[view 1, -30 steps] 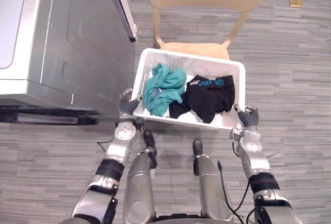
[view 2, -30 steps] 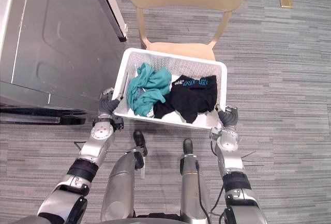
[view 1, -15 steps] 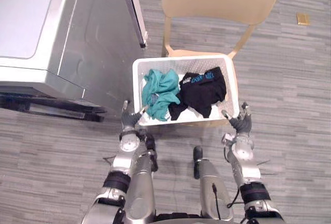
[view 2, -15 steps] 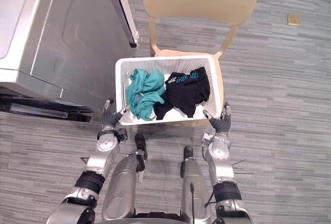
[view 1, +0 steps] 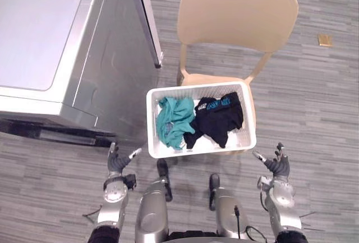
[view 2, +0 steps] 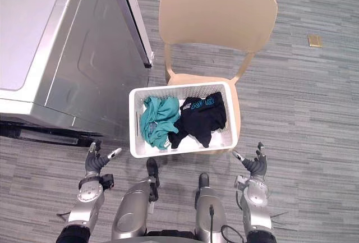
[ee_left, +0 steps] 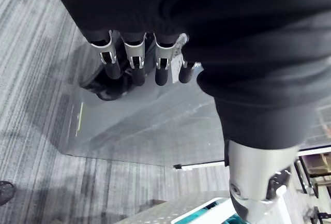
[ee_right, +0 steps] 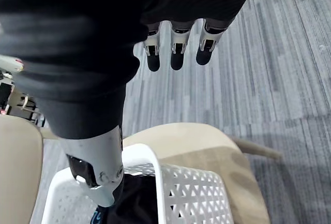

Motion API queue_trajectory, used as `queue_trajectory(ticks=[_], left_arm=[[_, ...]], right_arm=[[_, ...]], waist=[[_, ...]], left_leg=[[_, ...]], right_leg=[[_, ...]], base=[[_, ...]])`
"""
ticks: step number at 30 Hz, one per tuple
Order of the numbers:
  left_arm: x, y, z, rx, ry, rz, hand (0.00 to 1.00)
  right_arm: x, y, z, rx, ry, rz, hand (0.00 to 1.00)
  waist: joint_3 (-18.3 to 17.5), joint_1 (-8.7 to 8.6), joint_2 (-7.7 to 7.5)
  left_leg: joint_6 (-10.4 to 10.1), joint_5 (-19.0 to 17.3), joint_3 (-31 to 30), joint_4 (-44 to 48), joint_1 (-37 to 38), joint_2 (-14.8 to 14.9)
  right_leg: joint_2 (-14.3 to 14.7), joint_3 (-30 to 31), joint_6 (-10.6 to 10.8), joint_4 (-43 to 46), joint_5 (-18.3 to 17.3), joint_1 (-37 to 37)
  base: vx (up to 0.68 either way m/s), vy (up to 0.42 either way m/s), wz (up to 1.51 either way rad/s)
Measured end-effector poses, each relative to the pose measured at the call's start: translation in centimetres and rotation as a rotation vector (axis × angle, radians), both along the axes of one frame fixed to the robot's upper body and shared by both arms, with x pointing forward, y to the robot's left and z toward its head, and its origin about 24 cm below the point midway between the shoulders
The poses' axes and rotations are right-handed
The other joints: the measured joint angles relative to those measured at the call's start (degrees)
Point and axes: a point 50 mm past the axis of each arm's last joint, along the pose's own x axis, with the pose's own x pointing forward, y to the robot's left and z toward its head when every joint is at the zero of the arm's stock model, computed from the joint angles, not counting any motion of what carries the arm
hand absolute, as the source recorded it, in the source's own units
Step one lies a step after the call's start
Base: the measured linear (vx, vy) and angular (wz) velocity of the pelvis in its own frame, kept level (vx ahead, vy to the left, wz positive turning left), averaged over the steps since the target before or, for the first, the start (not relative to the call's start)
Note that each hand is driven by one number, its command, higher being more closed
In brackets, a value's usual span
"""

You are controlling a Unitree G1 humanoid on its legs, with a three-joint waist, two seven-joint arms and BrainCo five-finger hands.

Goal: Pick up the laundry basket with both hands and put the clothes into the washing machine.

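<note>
- The white perforated basket [view 1: 150,133] sits on the seat of a tan chair [view 1: 238,13], whose back rises on the basket's far side.
- A silver washing machine [view 1: 67,46] stands to the basket's left. Its side panel faces the basket, and one corner is close to the basket's far left corner.
- A small brass plate [view 1: 324,40] lies in the grey plank floor [view 1: 314,114], well off to the basket's far right.
- In the basket, a teal garment [view 1: 173,120] fills the left half and a black garment [view 1: 220,117] the right half. The two touch in the middle.
- The left hand [view 1: 116,163] is near the basket's near left corner and apart from it. Its fingers are straight and spread, with the thumb out toward the basket, and it holds nothing.
- The right hand [view 1: 277,167] is near the basket's near right corner, also apart from it. Its fingers are straight and fanned, and it is empty.
- A second ago both hands were on the basket's near corners, and the basket hung in front of the seat. Half a second ago it lay on the seat with the hands at its near rim. Now both hands are off it and further away from the rim.
- The whole view has also shifted, so the chair's back now shows in full.
- Count: one basket, two garments, one chair, one washing machine, one plate and two hands.
</note>
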Motion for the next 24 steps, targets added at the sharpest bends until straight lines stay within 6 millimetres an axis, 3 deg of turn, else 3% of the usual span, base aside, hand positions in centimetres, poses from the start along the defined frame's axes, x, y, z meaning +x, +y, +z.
queue_trajectory(ticks=[2,7,9,14,16,17,18,19,20,22,23,24], left_arm=[[-1.2,-0.1,-1.3,-0.026,0.059,-0.007,0.00],[-7.2,-1.6,-5.9,-0.138,0.302,-0.021,0.00],[-8.1,-1.8,-6.6,-0.151,0.342,-0.010,0.00],[-8.1,-2.2,-7.1,-0.169,0.367,-0.025,0.00],[-7.8,-2.3,-7.0,-0.173,0.359,-0.025,0.00],[-7.3,-2.2,-6.9,-0.169,0.351,-0.026,0.00],[-7.2,-2.3,-6.9,-0.171,0.350,-0.030,0.00],[-7.1,-2.4,-6.9,-0.169,0.350,-0.034,0.00],[-6.9,-2.4,-6.8,-0.165,0.348,-0.038,0.00],[-6.3,-2.3,-6.6,-0.145,0.336,-0.043,0.00],[-5.9,-2.2,-6.5,-0.130,0.335,-0.062,0.00],[-5.7,-2.5,-6.6,-0.122,0.341,-0.090,0.00]], right_arm=[[-1.1,0.4,-1.3,0.019,0.066,0.042,0.00],[-5.7,3.0,-6.4,0.082,0.348,0.222,0.00],[-6.5,3.9,-7.3,0.103,0.403,0.260,0.00],[-6.8,4.3,-8.0,0.128,0.438,0.260,0.00],[-6.5,4.5,-8.2,0.137,0.444,0.261,0.00],[-6.3,4.4,-8.3,0.136,0.448,0.247,0.00],[-6.4,4.0,-8.4,0.127,0.464,0.229,0.00],[-6.5,3.8,-8.4,0.122,0.472,0.227,0.00],[-6.5,3.5,-8.5,0.116,0.488,0.225,0.00],[-6.5,4.2,-8.8,0.137,0.504,0.234,0.00],[-6.3,4.8,-8.8,0.151,0.498,0.239,0.00],[-5.8,5.1,-8.7,0.150,0.491,0.255,0.00]], waist=[[-0.74,0.11,0.05],[-7.87,0.39,0.49],[-9.30,0.65,1.07],[-11.25,0.60,1.88],[-11.35,0.52,1.03],[-11.40,0.29,1.01],[-11.16,0.00,0.51],[-11.24,-0.03,0.64],[-11.62,0.16,1.06],[-13.28,0.08,0.35],[-13.94,0.05,-0.77],[-13.95,0.08,-0.74]], left_leg=[[0.01,0.03,-0.52,-0.59,0.83,-0.43],[0.00,0.03,-1.98,-3.28,4.84,-1.85],[-0.17,0.15,-3.27,-3.92,5.61,-2.24],[0.36,1.95,-8.29,-3.48,3.40,-3.87],[1.69,0.61,-3.44,-0.90,0.38,-2.71],[3.85,-1.12,3.07,5.62,-1.38,-0.52],[4.35,-2.57,8.37,9.69,-1.02,2.02],[4.13,-2.75,9.98,10.20,-0.63,2.94],[3.79,-3.07,11.25,10.04,-0.24,2.02],[4.02,-2.64,10.07,3.33,1.44,-1.60],[4.34,0.46,9.03,-1.50,2.17,-4.18],[4.49,3.38,7.75,-6.46,3.44,-6.33]], right_leg=[[-0.13,-0.89,0.02,-1.00,-0.01,1.51],[-1.10,-4.05,0.29,-5.02,-0.20,7.12],[-1.18,-5.46,0.39,-5.77,-0.28,8.62],[-2.93,-13.16,1.01,-5.26,-1.29,10.77],[-4.62,-17.58,0.94,-3.88,-1.23,9.80],[-6.55,-20.35,0.97,-2.09,-1.22,9.67],[-9.08,-22.57,1.00,1.00,-1.21,9.50],[-9.85,-23.16,1.02,2.28,-1.19,9.53],[-10.77,-24.08,1.27,4.19,-1.12,9.48],[-11.32,-25.59,1.65,1.47,-0.50,9.33],[-12.25,-26.91,2.68,-0.57,0.19,10.02],[-12.76,-27.44,3.56,-1.75,0.91,10.03]], base=[[0.11,-0.009,0.22],[0.11,-0.013,0.22],[0.04,-0.016,0.26],[-0.02,0.003,0.76],[-0.03,0.046,0.89],[0.03,0.105,0.82],[0.03,0.136,0.81],[0.03,0.142,0.57],[-0.03,0.231,0.49],[-0.03,0.271,0.58],[-0.10,0.209,0.60],[-0.13,0.187,0.58]])
